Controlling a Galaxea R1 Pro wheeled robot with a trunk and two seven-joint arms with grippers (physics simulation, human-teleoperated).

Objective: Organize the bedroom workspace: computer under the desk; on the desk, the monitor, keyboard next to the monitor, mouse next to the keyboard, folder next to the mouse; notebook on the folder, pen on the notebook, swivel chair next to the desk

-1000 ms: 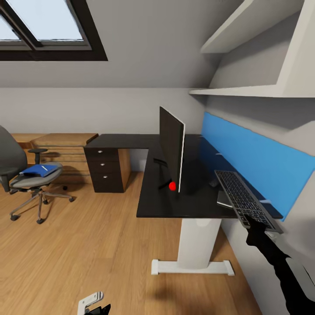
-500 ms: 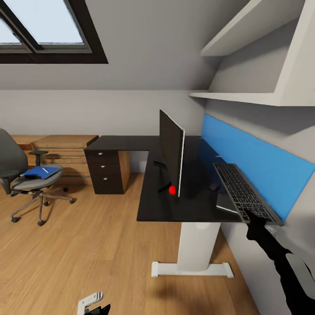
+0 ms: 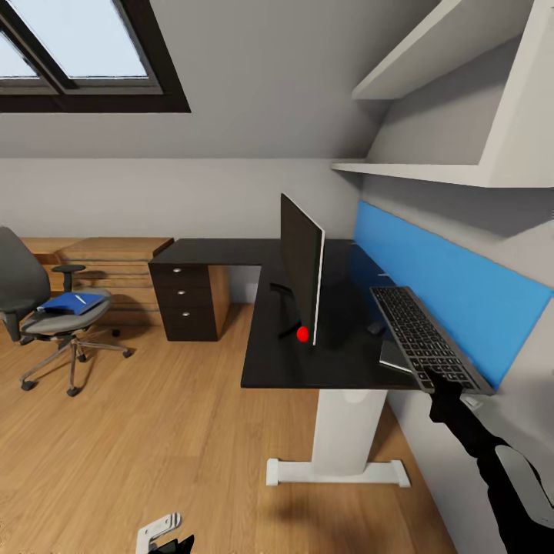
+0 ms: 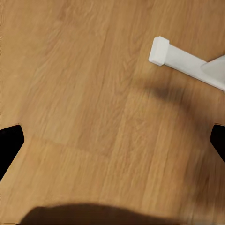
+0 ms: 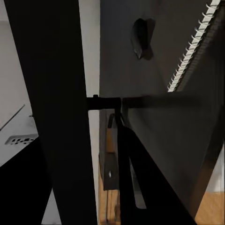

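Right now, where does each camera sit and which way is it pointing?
Head view: high on the robot, facing the desk; right gripper holds the keyboard.
Left wrist view: on the low left arm, facing down at wood floor; dark fingertips at edges.
Right wrist view: facing the monitor close-up.
Shared: monitor, mouse.

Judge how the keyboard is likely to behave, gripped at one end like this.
The keyboard juts straight from the right gripper without sagging, so probably stiff and light. Held by one end above the desk, it may pivot or slip in the grip.
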